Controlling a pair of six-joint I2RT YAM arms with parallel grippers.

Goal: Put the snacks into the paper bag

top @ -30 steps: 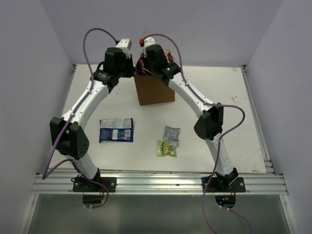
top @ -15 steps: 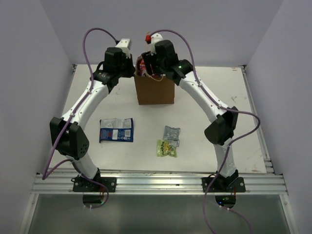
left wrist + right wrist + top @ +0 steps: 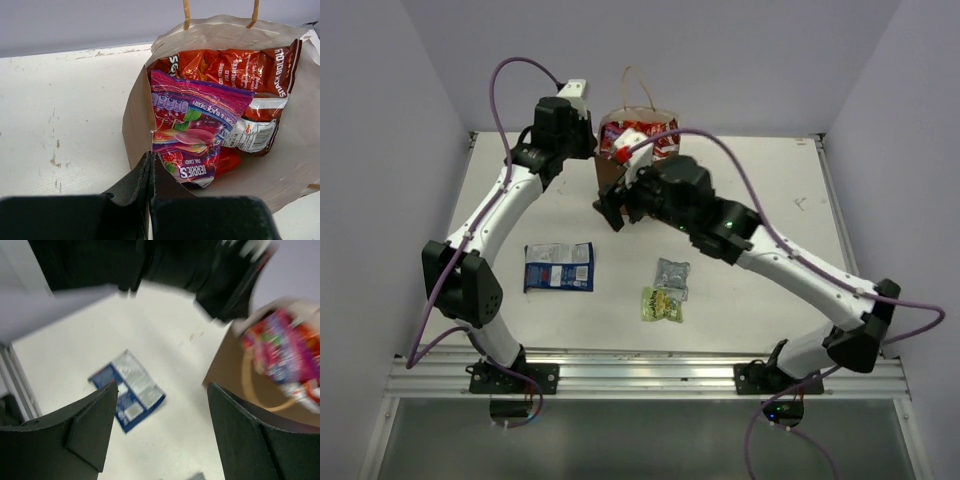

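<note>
Paper bag (image 3: 607,172) stands upright at 12 o'clock on the counter (image 3: 790,260), mouth up, one cord handle (image 3: 640,88) looped above it, the other hanging down over its front. Left tool (image 3: 151,165) is pinched together on the bag's side wall at the rim, 9 o'clock side, which props the mouth open. Inside the bag, the purple packet (image 3: 192,127) leans in front and the red-orange packets (image 3: 235,65) sit behind it against the far wall.

Right tool (image 3: 162,427) has its fingers wide apart with nothing between them. It hangs above the counter just at 6 o'clock of the bag; its wrist view is blurred.

Three snacks lie flat outside the bag:
- The blue-white packet (image 3: 559,267) is at 7 o'clock of the bag, well apart from it.
- The silver-grey packet (image 3: 671,272) is at 5 o'clock of the bag.
- The yellow-green packet (image 3: 662,305) is just beside the silver-grey one, at its 6 o'clock. Whether they touch or overlap is hard to tell.

Handling, as a judgement:
- The packets look light, thin and crinkly, with slick film, so they will likely slide if nudged.
- The best hold is probably across a short edge or a crimped seam, with one finger worked under the edge.
- The two close packets risk a double pick.
- The bag is light, thin paper and tips or creases easily, so the rim hold matters.
</note>
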